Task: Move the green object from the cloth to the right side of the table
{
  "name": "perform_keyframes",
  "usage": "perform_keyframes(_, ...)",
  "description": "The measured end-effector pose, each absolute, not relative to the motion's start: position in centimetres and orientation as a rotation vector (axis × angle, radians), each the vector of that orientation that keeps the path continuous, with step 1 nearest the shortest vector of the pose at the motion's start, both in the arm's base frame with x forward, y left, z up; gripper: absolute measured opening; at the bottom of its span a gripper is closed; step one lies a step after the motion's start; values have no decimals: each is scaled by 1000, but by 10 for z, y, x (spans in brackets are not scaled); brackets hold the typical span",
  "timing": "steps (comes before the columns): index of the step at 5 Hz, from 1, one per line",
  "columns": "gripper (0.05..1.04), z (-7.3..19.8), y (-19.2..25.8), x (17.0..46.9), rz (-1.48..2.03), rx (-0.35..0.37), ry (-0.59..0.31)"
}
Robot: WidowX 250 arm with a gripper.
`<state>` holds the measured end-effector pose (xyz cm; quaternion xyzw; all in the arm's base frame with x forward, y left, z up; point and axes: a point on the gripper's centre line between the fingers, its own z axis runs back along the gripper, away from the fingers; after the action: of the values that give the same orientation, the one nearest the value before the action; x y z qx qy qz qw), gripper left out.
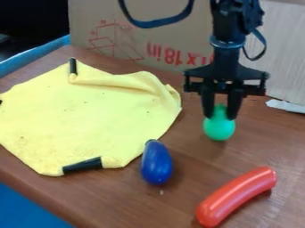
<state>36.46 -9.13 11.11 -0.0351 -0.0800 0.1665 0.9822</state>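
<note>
The gripper [221, 116] hangs from the top of the view over the right part of the table, to the right of the cloth. It is shut on the narrow upper end of the green object [219, 128], whose rounded lower part bulges out below the fingertips. Whether the green object touches the wood or hangs just above it, I cannot tell. The yellow cloth [89, 116] lies spread on the left of the table, with a raised fold along its upper right edge.
A blue eggplant-shaped toy [157, 163] lies beside the cloth's lower right edge. The red sausage-shaped toy [237, 196] is at the lower right of the brown table [119, 196]. Cardboard [131, 40] stands along the back, with a whitish scrap [286, 106] at right.
</note>
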Motion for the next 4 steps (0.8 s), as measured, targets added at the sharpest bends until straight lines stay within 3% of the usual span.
perform_keyframes(1,427,113,-99,369,330,-114,-154)
perform_keyframes(3,990,101,-87,368,332,-191,-137)
perform_keyframes(4,1001,111,-81,363,317,-208,-161)
